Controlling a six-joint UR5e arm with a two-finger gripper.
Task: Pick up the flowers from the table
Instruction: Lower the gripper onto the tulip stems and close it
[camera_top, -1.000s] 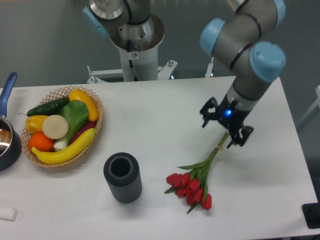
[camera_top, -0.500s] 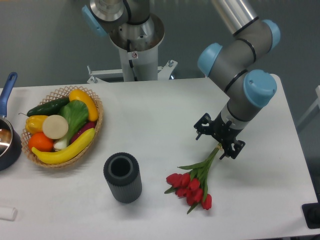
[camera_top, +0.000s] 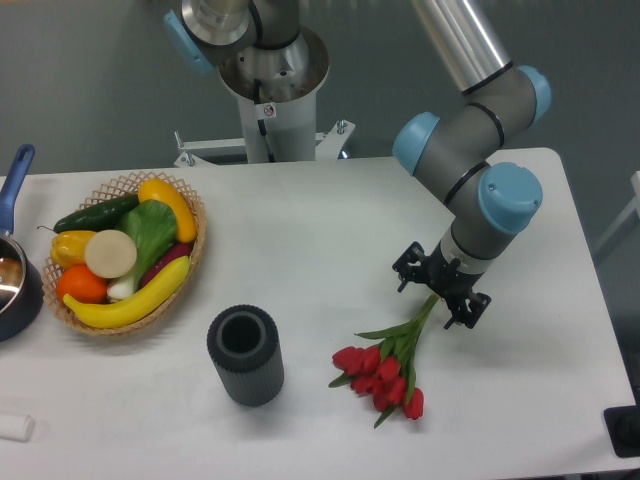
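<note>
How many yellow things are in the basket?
3 that I can see. A banana along the front edge, a yellow pepper at the left, and a longer yellow vegetable at the back right of the wicker basket. Others may be hidden underneath.

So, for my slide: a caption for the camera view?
Gripper with open fingers straddles the flowers' stems on the table.

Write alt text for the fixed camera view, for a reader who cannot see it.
A robot arm's open gripper straddles the upper stems of a bunch of red tulips lying on a white table. To the left stand a dark cylindrical holder and a wicker basket of fruit and vegetables.
</note>
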